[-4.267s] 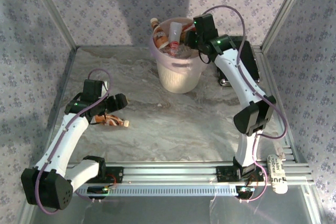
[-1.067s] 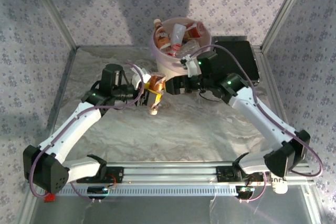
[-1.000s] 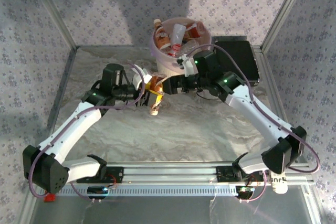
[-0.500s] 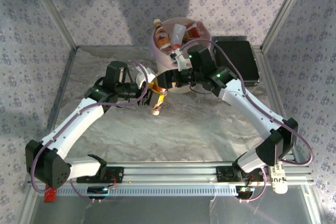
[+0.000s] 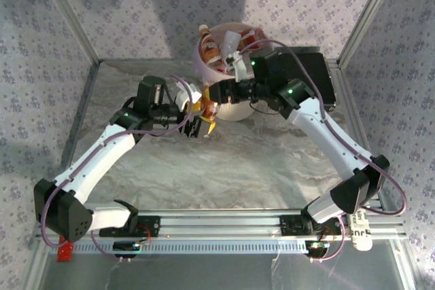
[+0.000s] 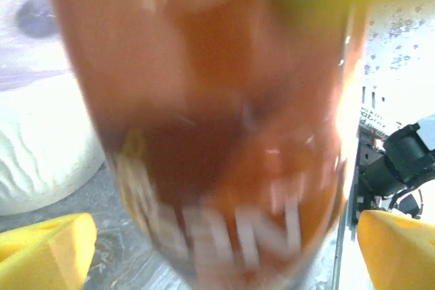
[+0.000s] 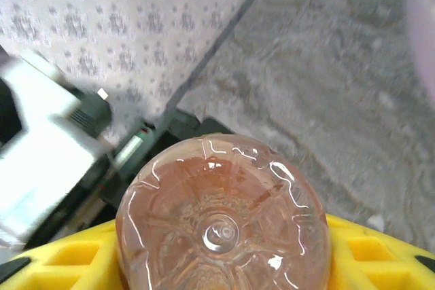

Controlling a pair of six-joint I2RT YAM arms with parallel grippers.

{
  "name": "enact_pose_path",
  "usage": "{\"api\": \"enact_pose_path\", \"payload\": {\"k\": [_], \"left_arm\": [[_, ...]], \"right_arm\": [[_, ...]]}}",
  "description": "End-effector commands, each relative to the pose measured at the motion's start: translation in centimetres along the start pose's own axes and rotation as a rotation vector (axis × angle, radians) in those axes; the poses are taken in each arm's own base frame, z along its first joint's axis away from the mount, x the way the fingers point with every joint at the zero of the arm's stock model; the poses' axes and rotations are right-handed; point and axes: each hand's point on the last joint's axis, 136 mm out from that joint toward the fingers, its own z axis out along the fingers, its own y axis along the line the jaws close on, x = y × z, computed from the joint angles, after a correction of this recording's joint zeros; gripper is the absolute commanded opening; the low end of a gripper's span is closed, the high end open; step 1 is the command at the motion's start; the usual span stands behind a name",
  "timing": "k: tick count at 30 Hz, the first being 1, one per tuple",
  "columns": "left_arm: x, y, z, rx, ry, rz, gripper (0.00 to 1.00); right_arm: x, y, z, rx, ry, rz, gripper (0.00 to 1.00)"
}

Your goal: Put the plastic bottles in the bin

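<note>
A marbled grey-white desk (image 5: 258, 161) sits inside walls (image 5: 122, 11) papered in a pale floral print. The bin (image 5: 201, 59) stands at the far edge with other bottles (image 5: 212, 47) inside. Just in front of it an amber bottle (image 5: 206, 109) hangs above the desk. The right gripper (image 5: 216, 93) clamps its base, while the left gripper (image 5: 197, 129) has its pads spread apart either side of it.

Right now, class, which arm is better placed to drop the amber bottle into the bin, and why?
Probably right: the right gripper is at the bin with the amber bottle in its grip; the left gripper sits farther from the opening.
</note>
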Motion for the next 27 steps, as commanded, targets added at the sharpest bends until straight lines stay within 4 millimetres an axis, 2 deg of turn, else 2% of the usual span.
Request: {"api": "enact_pose_path", "payload": {"k": [1, 4, 7, 10, 15, 20, 23, 27], "left_arm": [[-0.7, -0.6, -1.8, -0.054, -0.04, 0.024, 1.0], [0.3, 0.2, -2.6, -0.135, -0.034, -0.02, 1.0], [2.0, 2.0, -3.2, -0.233, -0.006, -0.113, 1.0], [3.4, 3.5, -3.8, -0.295, -0.013, -0.224, 1.0], [4.9, 5.3, -5.2, -0.385, -0.04, -0.342, 1.0], [6.4, 7.0, -6.2, -0.461, -0.017, -0.431, 1.0], [6.9, 7.3, -6.3, -0.464, -0.015, -0.445, 1.0], [7.5, 7.7, -6.4, -0.463, -0.013, -0.465, 1.0]], "right_arm": [[-4.5, -0.1, -2.5, 0.078, -0.133, -0.07, 0.5], [-8.8, -1.1, -4.9, 0.165, -0.285, -0.104, 0.5], [-12.9, -2.5, -7.2, 0.269, -0.427, -0.131, 0.48], [-15.9, -3.7, -7.9, 0.336, -0.507, -0.159, 0.47], [-19.5, -6.2, -6.4, 0.455, -0.565, -0.215, 0.46], [-22.0, -8.4, -3.6, 0.559, -0.593, -0.286, 0.45], [-22.8, -9.3, -1.6, 0.585, -0.572, -0.326, 0.45], [-22.7, -10.7, 0.7, 0.641, -0.518, -0.374, 0.45]]}}
